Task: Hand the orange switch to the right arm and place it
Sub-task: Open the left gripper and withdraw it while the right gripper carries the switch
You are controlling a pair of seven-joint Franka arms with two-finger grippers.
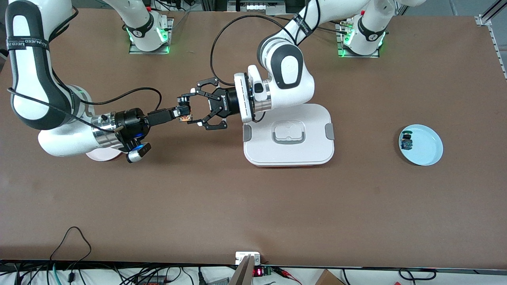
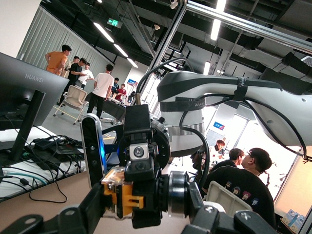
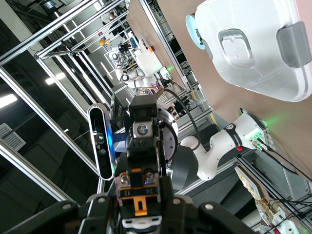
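Note:
The orange switch (image 1: 185,117) hangs in the air between both grippers, over bare table toward the right arm's end from the white box. My left gripper (image 1: 189,107), the wide open-linkage one, spans the switch lengthwise, and its pads seem to touch the orange end and the dark cap. My right gripper (image 1: 183,113), slim and black, is shut on the switch's black body. The left wrist view shows the switch (image 2: 122,195) with a slim finger across its middle. In the right wrist view the switch (image 3: 141,195) sits tight between dark fingers.
A white lidded box (image 1: 289,136) sits under the left arm's wrist. A light blue plate (image 1: 429,152) toward the left arm's end holds a similar blue switch (image 1: 406,141). The edge of a pink plate (image 1: 101,157) shows under the right arm.

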